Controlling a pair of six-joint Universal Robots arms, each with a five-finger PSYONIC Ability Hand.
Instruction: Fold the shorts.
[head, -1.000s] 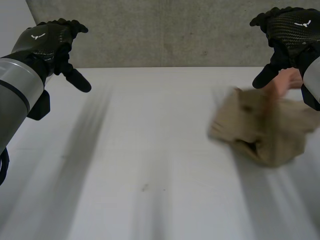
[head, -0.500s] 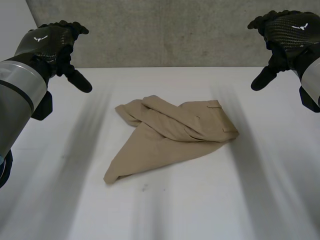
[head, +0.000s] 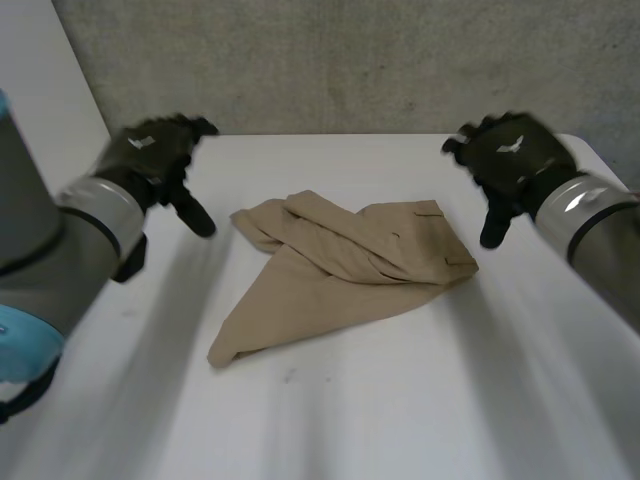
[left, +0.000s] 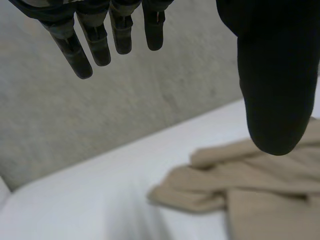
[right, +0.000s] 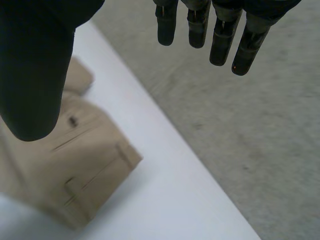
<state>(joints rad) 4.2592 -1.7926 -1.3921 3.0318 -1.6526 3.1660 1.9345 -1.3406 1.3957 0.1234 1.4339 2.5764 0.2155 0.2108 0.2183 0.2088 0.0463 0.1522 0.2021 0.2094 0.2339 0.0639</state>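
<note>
Tan shorts (head: 335, 275) lie crumpled in the middle of the white table (head: 400, 400), one leg trailing toward the near left and the waistband with a back pocket at the right. My left hand (head: 155, 160) hovers open above the table, just left of the shorts' far left end. My right hand (head: 510, 160) hovers open to the right of the waistband. Neither hand touches the cloth. From the left wrist, the shorts (left: 250, 185) lie below my thumb. From the right wrist, the pocket corner of the shorts (right: 75, 165) lies under my thumb (right: 35, 65).
A grey concrete wall (head: 340, 60) stands behind the table's far edge. A pale panel (head: 50, 90) rises at the far left. The floor (right: 240, 110) drops away past the table's right edge.
The shorts, held at the far right by a person's hand a second ago, have come to lie in the table's middle. Both my hands have come down and inward toward them.
</note>
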